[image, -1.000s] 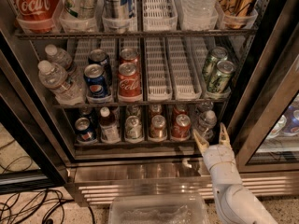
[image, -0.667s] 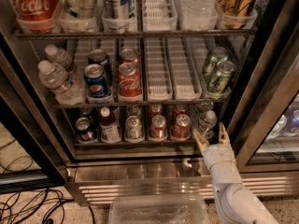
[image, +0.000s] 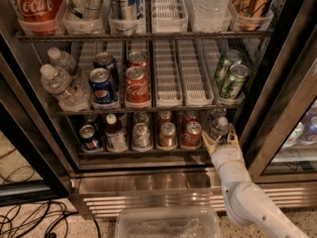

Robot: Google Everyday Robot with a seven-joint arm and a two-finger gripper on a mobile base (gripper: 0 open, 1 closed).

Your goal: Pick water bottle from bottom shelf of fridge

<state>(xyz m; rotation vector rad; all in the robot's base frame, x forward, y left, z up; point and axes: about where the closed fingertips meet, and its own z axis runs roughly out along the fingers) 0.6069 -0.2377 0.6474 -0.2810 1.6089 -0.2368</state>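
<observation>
1. We are seeing the water bottle (image: 218, 127) standing at the right end of the bottom shelf (image: 148, 151) of the fridge (image: 148, 183), just right of a red can (image: 191, 134).
2. Our claw (image: 220, 140) is hovering spread at the bottle's near side, its fingers flanking the base.

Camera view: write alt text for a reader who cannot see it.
The gripper of a white robot arm is at the right end of the bottom shelf of an open fridge, its open fingers either side of a small water bottle. Soda cans stand in the rows to its left.
</observation>
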